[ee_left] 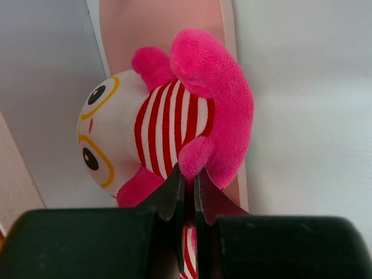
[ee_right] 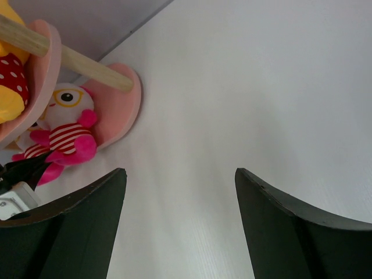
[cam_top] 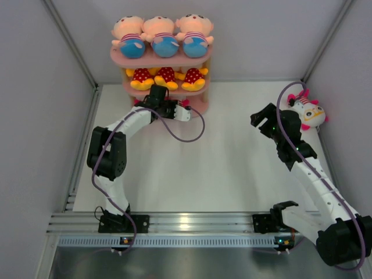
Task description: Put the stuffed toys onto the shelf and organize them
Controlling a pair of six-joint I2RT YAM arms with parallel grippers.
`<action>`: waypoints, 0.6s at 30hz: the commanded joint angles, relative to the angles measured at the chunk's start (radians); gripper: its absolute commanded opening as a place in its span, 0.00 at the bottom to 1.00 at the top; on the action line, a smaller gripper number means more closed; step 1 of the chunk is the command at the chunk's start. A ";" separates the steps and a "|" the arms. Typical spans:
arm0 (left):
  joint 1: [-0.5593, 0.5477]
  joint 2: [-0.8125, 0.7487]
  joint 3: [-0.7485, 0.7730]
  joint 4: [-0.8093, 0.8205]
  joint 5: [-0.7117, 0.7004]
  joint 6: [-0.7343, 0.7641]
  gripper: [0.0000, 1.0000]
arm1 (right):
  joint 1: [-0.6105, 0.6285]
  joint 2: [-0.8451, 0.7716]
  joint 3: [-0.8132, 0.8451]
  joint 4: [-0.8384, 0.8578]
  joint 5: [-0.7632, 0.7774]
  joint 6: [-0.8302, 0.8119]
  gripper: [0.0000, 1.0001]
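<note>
A pink three-tier shelf (cam_top: 152, 60) stands at the far side of the white surface (cam_top: 232, 168). Three peach-headed dolls (cam_top: 165, 36) fill its top board, and three yellow-orange toys (cam_top: 166, 77) fill its middle board. On its bottom board lies a pink-striped toy (ee_left: 168, 116), with the left tool (ee_left: 187, 174) pinched nearly closed on its pink plush. Well to the right of the shelf, another white-faced toy (cam_top: 311, 113) lies on the surface. The right tool (ee_right: 179, 171), between that toy and the shelf, is spread wide and holds nothing.

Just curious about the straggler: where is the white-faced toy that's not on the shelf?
The white-faced toy lies at the right of the table in the top view, by the side wall, just beside the right gripper.
</note>
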 commanded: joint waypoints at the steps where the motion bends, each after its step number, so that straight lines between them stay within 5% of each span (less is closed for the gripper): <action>1: 0.039 0.032 0.064 0.024 0.033 -0.003 0.00 | -0.024 0.010 0.027 0.075 -0.020 -0.020 0.76; 18: 0.082 0.028 0.041 -0.029 -0.011 0.018 0.00 | -0.198 0.046 0.030 0.039 -0.147 -0.035 0.77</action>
